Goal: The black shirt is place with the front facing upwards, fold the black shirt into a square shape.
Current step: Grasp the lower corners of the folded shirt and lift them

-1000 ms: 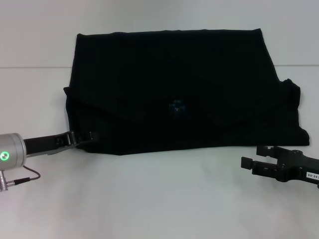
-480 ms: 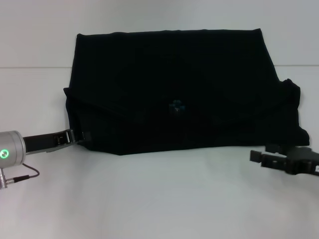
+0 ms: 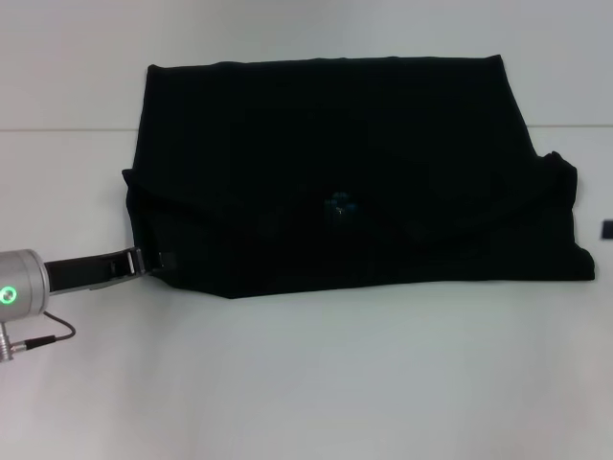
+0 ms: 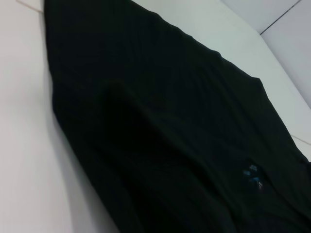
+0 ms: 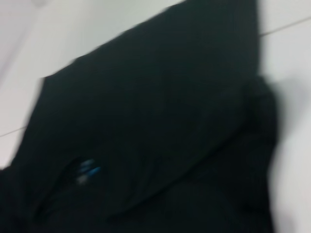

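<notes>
White table (image 3: 306, 383) fills the whole head view, and nothing else lies on it but the cloth. At the lower left of the frame the left gripper (image 3: 153, 262) reaches in low from the silver arm with the green light. Its tip sits right at the lower left corner of the black shirt (image 3: 345, 172), touching the edge there. I cannot tell if it is wide, narrow or pinching the cloth, since black lies on black.

Going right, the black shirt takes up the middle and upper part of the frame. It is already folded over into a wide, flat shape, with a slanted flap across it. A small blue neck label (image 3: 339, 204) shows near the middle. The left wrist view looks along the same dark cloth (image 4: 160, 126), with the blue label (image 4: 252, 174) far off. The right wrist view shows the shirt (image 5: 155, 136) too, and the label (image 5: 87, 170).

At the far right edge of the frame only a tiny dark bit of the right gripper (image 3: 607, 229) shows, just beside the shirt's right side. I cannot tell how it is set.

I think the step in hand is taking hold of the left end. The shape is much wider than tall, so it is not a square yet. Next, the lower right corner likely needs a firm hold from the right gripper while the left one stays at its corner, then the cloth can be laid down flat with the edges lined up.
</notes>
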You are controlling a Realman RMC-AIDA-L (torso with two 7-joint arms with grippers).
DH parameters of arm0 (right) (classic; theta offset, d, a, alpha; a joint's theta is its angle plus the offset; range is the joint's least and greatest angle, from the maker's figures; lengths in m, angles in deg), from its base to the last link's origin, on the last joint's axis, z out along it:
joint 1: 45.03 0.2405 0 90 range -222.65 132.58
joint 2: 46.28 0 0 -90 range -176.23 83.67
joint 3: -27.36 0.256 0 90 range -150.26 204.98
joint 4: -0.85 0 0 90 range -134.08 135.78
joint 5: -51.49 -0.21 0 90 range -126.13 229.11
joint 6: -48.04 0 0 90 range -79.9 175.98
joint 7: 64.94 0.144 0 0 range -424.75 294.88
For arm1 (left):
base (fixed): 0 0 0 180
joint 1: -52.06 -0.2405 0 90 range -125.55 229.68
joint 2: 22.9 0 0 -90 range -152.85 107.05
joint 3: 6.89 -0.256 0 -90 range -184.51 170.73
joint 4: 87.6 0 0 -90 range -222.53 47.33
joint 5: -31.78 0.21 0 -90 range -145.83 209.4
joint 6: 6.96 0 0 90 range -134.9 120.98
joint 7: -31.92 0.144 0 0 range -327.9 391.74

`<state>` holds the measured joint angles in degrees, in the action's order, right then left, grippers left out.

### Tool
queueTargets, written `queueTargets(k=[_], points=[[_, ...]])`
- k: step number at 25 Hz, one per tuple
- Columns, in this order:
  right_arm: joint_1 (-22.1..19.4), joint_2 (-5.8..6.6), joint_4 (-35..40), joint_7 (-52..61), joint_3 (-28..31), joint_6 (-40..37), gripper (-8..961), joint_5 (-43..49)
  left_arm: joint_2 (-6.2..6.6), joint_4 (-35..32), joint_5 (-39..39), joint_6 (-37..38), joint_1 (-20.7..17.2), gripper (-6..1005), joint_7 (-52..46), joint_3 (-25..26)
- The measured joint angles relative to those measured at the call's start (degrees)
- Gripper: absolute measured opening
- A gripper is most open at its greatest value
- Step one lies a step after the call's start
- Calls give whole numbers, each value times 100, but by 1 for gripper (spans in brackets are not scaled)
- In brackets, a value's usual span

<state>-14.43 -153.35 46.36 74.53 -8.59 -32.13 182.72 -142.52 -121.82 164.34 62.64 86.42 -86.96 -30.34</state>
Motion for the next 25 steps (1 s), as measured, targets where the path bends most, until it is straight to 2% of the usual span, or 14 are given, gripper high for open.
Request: queueTargets(k=[2,6,8,9,10,11,16,25], points=[[192,27,212,396,140,-34,892,509,1,0,-2,4,6,41,37,-3],[619,-35,255,624,299,141,892,1317,1,4,-10,12,15,41,50,1],[797,-83,60,614,272,322,891,1486,1,3,-11,13,17,41,70,0],[964,-100,-268,583,230,561,891,1566,1,2,-12,14,20,41,84,-2],[964,-100,-268,583,230,561,891,1566,1,2,-13,14,22,41,92,-2],[1101,-95,-607,569,126,802,891,1600,1,-1,-13,15,25,41,100,-3],[1275,-87,-1133,569,-235,1276,890,1615,6,-9,-18,27,27,41,117,-2],[1298,-243,-1444,530,-471,1782,891,1627,10,-15,-20,138,27,41,120,25]])
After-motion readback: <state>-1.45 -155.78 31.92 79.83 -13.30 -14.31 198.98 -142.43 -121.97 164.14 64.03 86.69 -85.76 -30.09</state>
